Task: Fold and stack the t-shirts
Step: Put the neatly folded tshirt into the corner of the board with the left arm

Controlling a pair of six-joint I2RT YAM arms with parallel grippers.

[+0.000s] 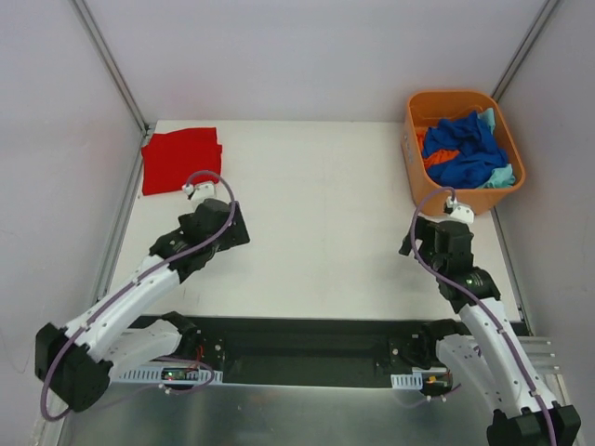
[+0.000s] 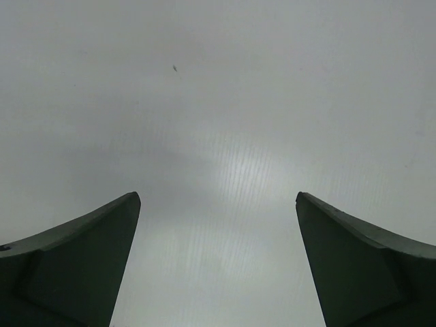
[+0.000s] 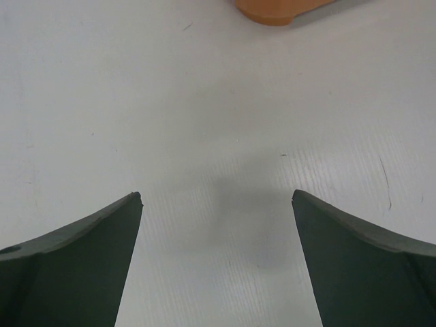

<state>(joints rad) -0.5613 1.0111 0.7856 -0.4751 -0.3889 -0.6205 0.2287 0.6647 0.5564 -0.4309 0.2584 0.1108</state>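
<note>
The folded bright red cloth t-shirt point(image 1: 179, 160) lies at the far left corner of the white table point(image 1: 325, 204). The crumpled blue, orange and teal shirts point(image 1: 462, 153) fill the orange plastic tub point(image 1: 453, 96). The left gripper point(image 2: 216, 197) and the right gripper point(image 3: 216, 194) both stand wide apart and hold nothing.

Each wrist view's bottom edge cuts off the fingers point(image 2: 68, 272) behind their tips. The right wrist view's top edge leaves only a corner of the tub point(image 3: 272, 12). From above, the arms point(image 1: 214, 228) partly hide their fingers; the blue shirt point(image 1: 465, 149) buries most of the orange shirt point(image 1: 433, 160) and teal shirt point(image 1: 502, 176).
</note>
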